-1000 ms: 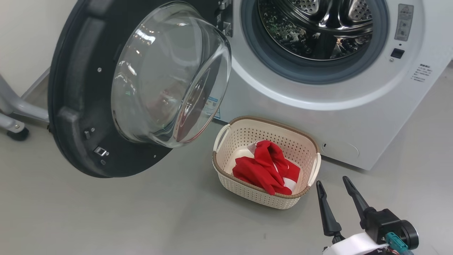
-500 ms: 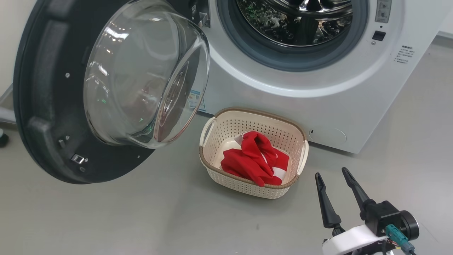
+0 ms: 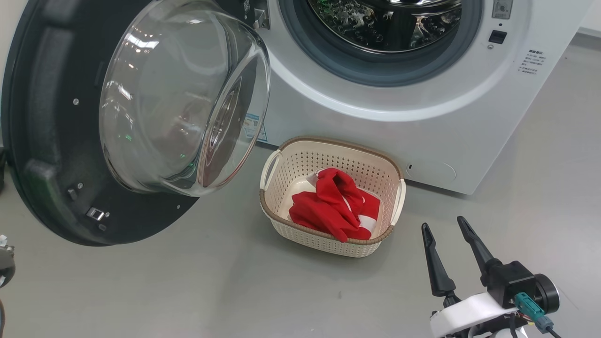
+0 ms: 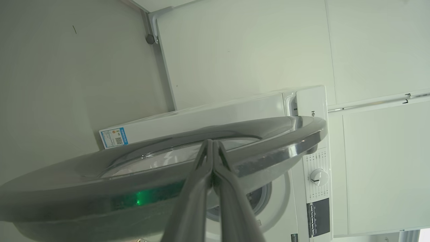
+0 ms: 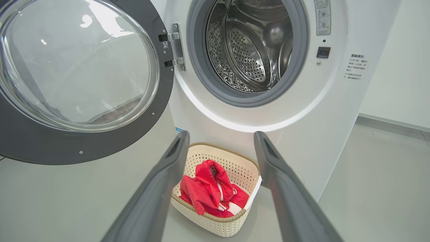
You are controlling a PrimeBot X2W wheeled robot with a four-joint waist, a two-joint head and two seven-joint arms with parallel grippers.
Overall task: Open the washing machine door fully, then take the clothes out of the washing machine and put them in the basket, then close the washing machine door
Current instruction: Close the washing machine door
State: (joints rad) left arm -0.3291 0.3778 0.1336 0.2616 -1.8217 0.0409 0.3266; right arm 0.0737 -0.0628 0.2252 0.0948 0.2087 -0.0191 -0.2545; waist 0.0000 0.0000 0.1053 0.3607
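Clothes lie in basket; pinched left claw seemingly touches door rim.

Red-and-white clothes, cream brown-rimmed basket, white washing machine

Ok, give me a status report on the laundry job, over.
Grippers: left gripper shut, outside the washing machine door; right gripper open, empty. The clothes in the basket, door open. Basket looks low enough to clear the swing.

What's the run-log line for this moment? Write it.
door: open | drum: looks empty | clothes: in basket | left gripper: shut, behind door | right gripper: open, empty
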